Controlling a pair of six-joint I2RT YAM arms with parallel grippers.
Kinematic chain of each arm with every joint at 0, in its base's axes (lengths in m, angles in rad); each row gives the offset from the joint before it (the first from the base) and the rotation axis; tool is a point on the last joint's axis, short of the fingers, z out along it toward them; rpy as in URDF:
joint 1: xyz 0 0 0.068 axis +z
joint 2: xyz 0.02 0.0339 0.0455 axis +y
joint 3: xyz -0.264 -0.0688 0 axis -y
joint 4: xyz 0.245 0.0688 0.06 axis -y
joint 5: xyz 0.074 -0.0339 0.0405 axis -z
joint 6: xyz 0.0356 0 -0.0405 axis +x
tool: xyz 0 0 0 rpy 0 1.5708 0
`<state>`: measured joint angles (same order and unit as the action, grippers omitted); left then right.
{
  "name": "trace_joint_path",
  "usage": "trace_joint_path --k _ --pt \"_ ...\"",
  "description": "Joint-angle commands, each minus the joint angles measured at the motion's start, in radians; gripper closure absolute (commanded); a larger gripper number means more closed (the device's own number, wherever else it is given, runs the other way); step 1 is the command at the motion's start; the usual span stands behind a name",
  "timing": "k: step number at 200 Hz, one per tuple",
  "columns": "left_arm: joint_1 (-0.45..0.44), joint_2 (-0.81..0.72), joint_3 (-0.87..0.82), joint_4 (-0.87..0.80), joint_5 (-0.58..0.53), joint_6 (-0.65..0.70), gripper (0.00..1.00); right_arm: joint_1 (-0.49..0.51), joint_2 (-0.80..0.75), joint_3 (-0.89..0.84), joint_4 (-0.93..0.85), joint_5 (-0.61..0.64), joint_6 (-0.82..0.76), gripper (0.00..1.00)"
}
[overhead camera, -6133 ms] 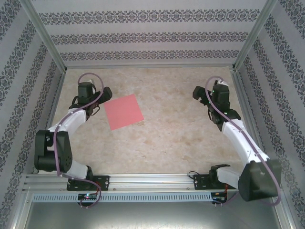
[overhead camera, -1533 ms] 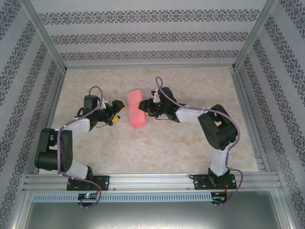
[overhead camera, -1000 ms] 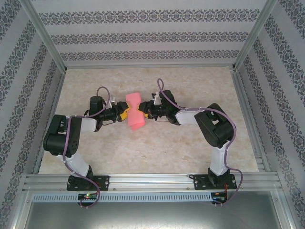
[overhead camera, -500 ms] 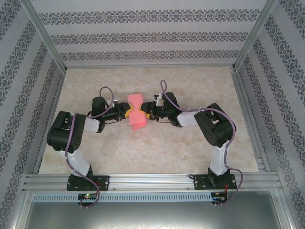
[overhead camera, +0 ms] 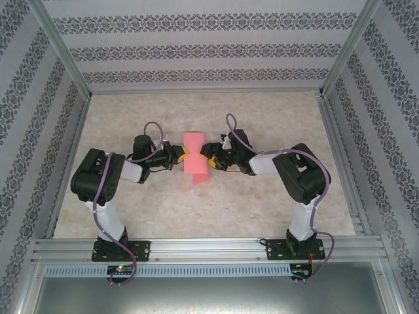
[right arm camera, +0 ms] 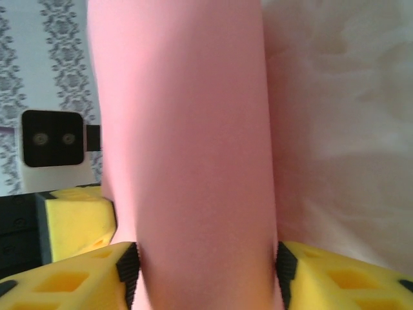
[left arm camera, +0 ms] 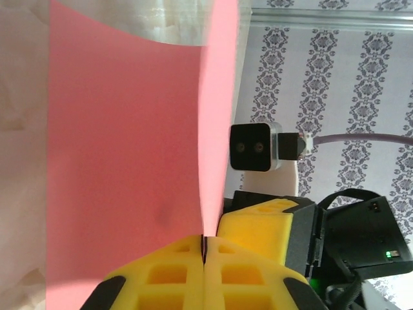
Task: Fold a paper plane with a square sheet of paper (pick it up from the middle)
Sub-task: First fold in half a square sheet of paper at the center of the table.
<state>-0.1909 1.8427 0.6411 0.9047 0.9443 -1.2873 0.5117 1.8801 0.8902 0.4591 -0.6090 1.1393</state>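
Left claw [left arm camera: 203,248], its yellow fingers pressed together, pinches one edge of the square sheet of paper [overhead camera: 195,165]. The sheet stands as a bowed pink band at the centre of the counter [overhead camera: 262,118]. Right claw [right arm camera: 203,274], on the opposite side of that centre, stands spread, with the curved sheet filling the gap between its fingers; whether they press it cannot be told. Both arms bend inward from the counter's near edge and meet nose to nose, with only the paper between them. Purple cables [overhead camera: 152,126] arch over the wrists. Patterned walls [overhead camera: 209,49] and aluminium posts [overhead camera: 62,49] enclose the counter's left, right and far edges. In each wrist view the sheet hides much of the facing claw and of the counter beneath.
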Motion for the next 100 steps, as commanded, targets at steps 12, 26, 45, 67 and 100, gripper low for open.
trace_joint_path --k 12,26,45,67,100 --pt "-0.046 0.003 0.023 -0.016 -0.029 0.050 1.00 -0.020 -0.127 0.036 -0.311 0.114 -0.211 0.31" --pt "-0.068 0.008 0.027 -0.022 -0.039 0.058 1.00 -0.029 -0.150 0.039 -0.377 0.136 -0.247 0.28" --pt "-0.101 0.022 0.042 -0.027 -0.042 0.062 1.00 -0.042 -0.180 0.027 -0.420 0.169 -0.281 0.21" --pt "-0.136 0.035 0.059 -0.024 -0.057 0.063 1.00 -0.060 -0.220 0.009 -0.439 0.184 -0.310 0.19" --pt "-0.179 0.054 0.080 -0.049 -0.078 0.081 1.00 -0.078 -0.238 0.013 -0.503 0.173 -0.355 0.20"
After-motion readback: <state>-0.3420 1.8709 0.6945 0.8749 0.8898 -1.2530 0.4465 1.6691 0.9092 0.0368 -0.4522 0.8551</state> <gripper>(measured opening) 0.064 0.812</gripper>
